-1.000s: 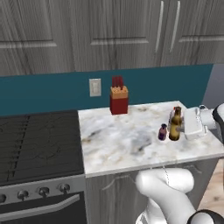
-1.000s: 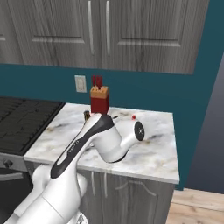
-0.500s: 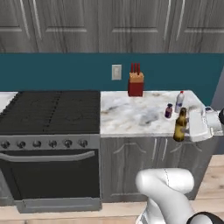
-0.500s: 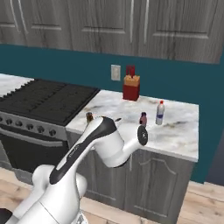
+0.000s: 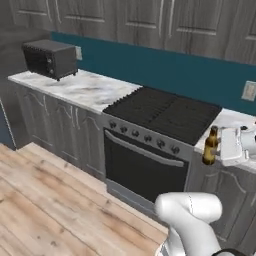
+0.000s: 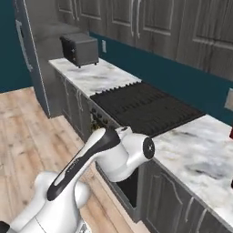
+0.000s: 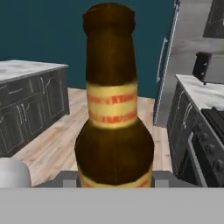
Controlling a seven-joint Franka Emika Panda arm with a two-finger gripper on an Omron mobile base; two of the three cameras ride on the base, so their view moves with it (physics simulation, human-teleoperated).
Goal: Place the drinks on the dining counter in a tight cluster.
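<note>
A brown glass beer bottle [image 5: 210, 146] with a yellow-and-red label hangs upright in the air in front of the stove's right end. My gripper [image 5: 220, 147] is shut on its body from the right. In the hand view the same bottle [image 7: 113, 109] stands very close and upright between the jaws. Beyond it, at the left of the hand view, lies the dining counter [image 7: 22, 68], with a marbled top and dark drawer fronts, some way off across the wooden floor. In the right base view my own arm hides all but the upper part of the bottle.
A black stove [image 5: 165, 112] with its oven stands right before the base. Left of it runs a marble counter [image 5: 87, 87] with a dark toaster oven [image 5: 49, 57]. Open wooden floor [image 5: 45, 200] stretches at the lower left. A tall grey fridge [image 7: 168, 52] stands beyond the bottle.
Both base views have swung left from the small counter to the stove and toaster oven, so the base has moved. The beer bottle has come along in my shut gripper.
</note>
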